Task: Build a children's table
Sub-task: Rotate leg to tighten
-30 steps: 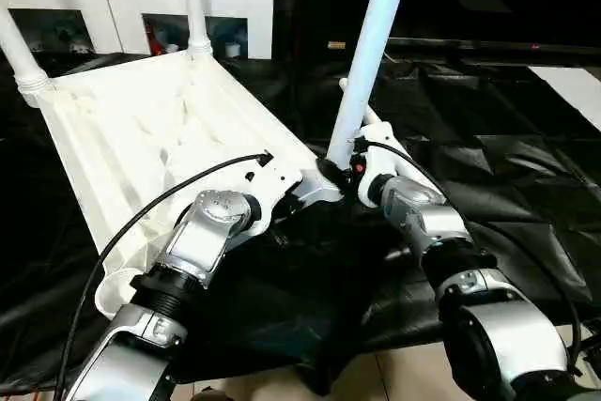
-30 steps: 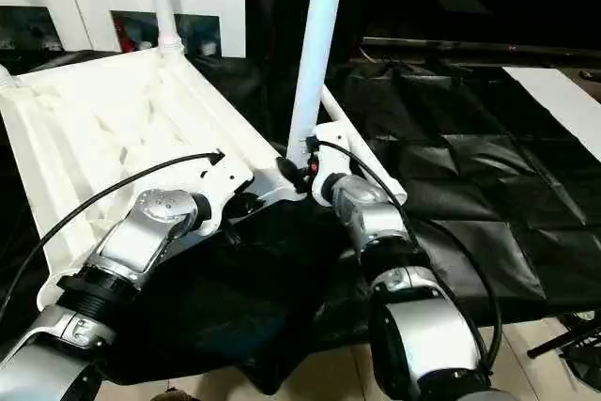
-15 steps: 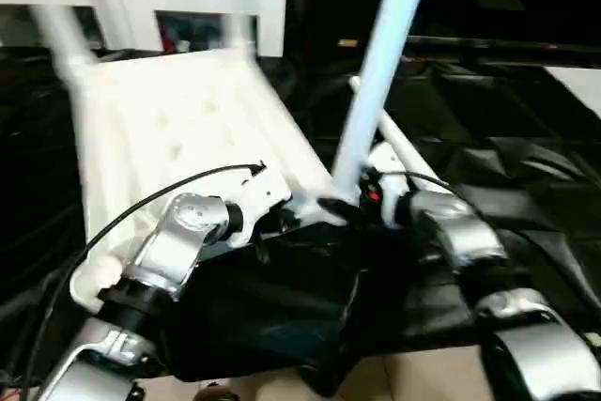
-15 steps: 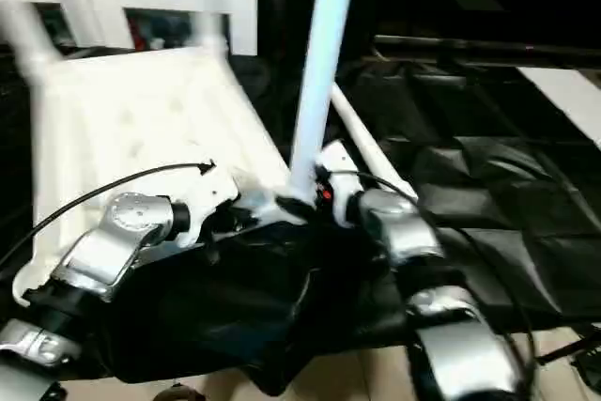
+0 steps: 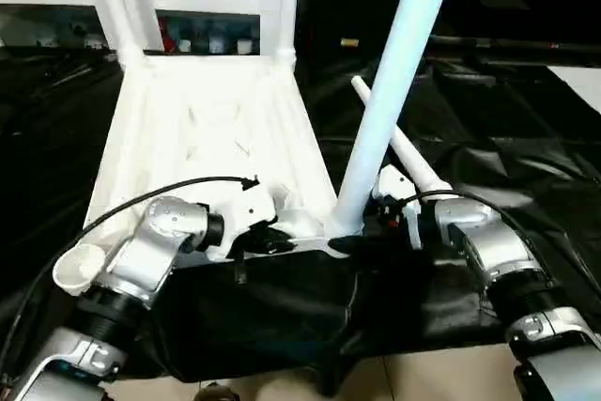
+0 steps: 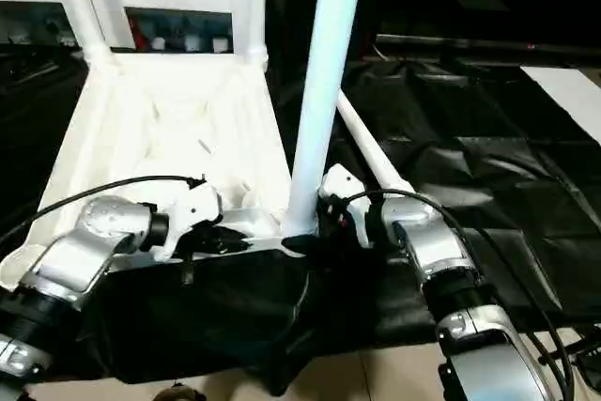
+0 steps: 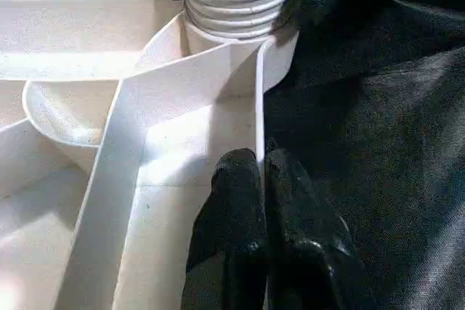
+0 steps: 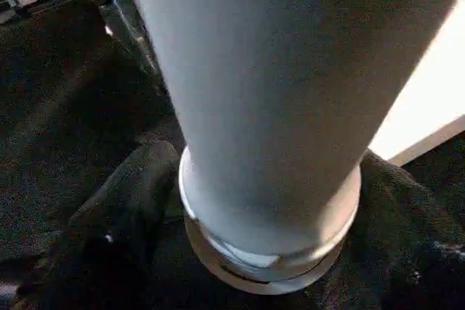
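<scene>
Children's table [image 5: 207, 129]: lying upside down on black sheeting [image 5: 526, 147], ribbed white plastic underside facing up. Left pincer [image 7: 261, 179] is pinching the thin rim, closed, steadying it. Right pincer [image 8: 254, 252] is wrapping the tapered tubular leg [image 5: 394, 72] at its threaded corner socket, likely seating it.

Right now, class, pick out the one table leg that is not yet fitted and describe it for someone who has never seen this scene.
Start at the upside-down white table top on the black sheet, with three legs standing up from its corners. Just right of the nearest standing leg, where the right gripper is, a loose leg lies flat on the sheet. It alone is lying down rather than upright.
</scene>
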Controlling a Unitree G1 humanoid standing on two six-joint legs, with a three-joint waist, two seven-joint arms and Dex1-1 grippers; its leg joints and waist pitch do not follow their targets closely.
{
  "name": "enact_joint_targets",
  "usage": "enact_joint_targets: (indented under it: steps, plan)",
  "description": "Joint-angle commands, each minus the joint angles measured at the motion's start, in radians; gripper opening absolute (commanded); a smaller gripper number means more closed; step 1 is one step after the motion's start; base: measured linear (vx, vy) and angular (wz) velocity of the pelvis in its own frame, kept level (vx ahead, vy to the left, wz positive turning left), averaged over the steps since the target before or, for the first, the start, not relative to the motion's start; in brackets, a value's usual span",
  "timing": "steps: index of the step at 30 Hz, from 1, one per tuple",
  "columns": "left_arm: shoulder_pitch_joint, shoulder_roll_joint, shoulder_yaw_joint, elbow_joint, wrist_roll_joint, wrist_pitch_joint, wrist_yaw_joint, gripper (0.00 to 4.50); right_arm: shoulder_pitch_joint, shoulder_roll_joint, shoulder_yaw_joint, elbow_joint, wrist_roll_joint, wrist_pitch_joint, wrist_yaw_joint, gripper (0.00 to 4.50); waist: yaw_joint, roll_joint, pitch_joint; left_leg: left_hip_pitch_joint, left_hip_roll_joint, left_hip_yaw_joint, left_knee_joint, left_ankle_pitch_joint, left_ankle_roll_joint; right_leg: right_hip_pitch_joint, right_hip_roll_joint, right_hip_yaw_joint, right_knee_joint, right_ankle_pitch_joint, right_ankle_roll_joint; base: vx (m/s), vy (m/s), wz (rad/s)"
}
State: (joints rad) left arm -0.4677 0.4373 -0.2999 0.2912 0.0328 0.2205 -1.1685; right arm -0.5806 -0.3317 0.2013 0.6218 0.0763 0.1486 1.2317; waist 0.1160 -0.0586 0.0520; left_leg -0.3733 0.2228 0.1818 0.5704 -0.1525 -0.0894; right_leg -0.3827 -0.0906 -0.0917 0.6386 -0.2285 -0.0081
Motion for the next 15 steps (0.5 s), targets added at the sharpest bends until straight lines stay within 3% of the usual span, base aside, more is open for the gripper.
enact_joint_targets:
  steps: [1, 9, 13, 15]
  plan:
    - [-0.017, -0.038, -0.014, -0.046, -0.056, -0.041, -0.003, 0.00, 0.017, 0.023, 0.050, -0.046, 0.019, 0.017, 0.055, 3.19, -0.003, -0.002, -0.064, 0.014, 0.018, 0.000, -0.055, -0.143, 0.041, 0.044, -0.053, 0.055, -0.071, -0.032, -0.210, 0.000, 0.000, 0.00]
    - [-0.011, -0.055, -0.007, -0.043, -0.053, -0.030, 0.022, 0.00, 0.033, 0.040, 0.041, -0.052, 0.028, 0.046, 0.042, 2.83, -0.001, -0.002, -0.062, 0.016, 0.018, 0.001, -0.055, -0.165, 0.034, 0.042, -0.055, 0.056, -0.075, -0.066, -0.207, 0.000, 0.000, 0.00]
    - [-0.034, -0.112, 0.021, -0.009, -0.024, 0.007, 0.137, 0.00, 0.024, 0.121, -0.023, 0.027, 0.033, 0.049, -0.136, 2.80, -0.006, -0.005, -0.061, 0.014, 0.017, 0.000, -0.057, -0.167, 0.023, 0.042, -0.056, 0.056, -0.075, -0.079, -0.204, 0.000, 0.000, 0.00]
    - [-0.043, -0.132, 0.028, 0.000, -0.013, 0.020, 0.178, 0.00, 0.007, 0.153, -0.047, 0.074, 0.024, 0.045, -0.229, 2.80, -0.010, -0.005, -0.058, 0.016, 0.016, 0.000, -0.059, -0.195, 0.008, 0.040, -0.059, 0.057, -0.083, -0.147, -0.191, 0.000, 0.000, 0.00]
